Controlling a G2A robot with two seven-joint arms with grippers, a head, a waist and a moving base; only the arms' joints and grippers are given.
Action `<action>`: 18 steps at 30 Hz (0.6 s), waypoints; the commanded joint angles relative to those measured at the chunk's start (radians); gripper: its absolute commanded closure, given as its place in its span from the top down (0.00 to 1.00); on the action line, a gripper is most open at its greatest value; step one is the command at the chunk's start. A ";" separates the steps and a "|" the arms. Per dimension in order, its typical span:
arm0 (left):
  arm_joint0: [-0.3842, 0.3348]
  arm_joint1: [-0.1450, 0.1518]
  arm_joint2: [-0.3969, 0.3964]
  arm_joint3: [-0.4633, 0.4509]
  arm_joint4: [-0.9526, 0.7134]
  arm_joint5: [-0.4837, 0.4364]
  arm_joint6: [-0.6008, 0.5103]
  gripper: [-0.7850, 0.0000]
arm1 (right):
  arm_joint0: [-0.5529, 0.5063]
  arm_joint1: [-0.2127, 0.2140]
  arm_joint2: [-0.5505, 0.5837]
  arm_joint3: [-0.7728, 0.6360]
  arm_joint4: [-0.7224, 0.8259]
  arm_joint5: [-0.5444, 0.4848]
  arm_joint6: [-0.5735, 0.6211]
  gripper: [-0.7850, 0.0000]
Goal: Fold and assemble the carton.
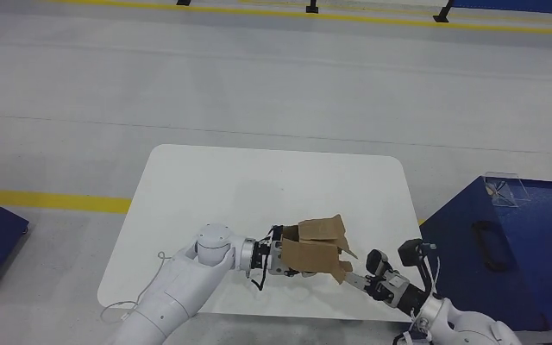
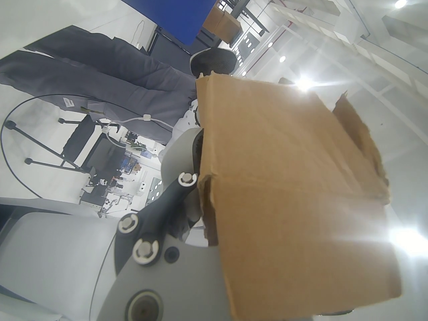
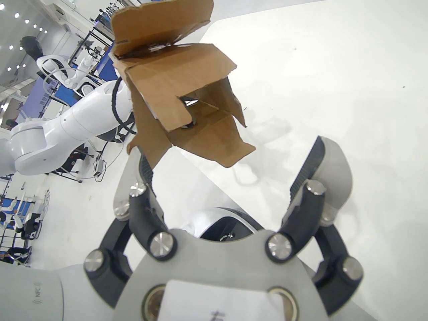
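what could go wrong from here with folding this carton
The left gripper holds the carton by one end only, near the table's edge; a push could twist it loose and off the table. The flaps splay, so the open right gripper, one finger beside a flap tip, may snag or crease one.

Carton (image 1: 315,246) was plain brown cardboard, edges a shade darker; table (image 1: 216,181) was plain white, floor (image 1: 259,78) pale grey w/ yellow stripes (image 1: 60,201). Right gripper (image 3: 230,158) had light grey fingers (image 3: 334,172), black ribbed pads (image 3: 302,172), black links & silver bolts. Cabinet (image 1: 457,259) by the table was deep blue w/ a black handle.
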 commanded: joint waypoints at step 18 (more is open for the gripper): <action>0.007 -0.007 0.007 -0.019 0.025 -0.045 -0.033 0.00 | 0.092 0.005 0.035 0.116 0.118 0.030 0.094 1.00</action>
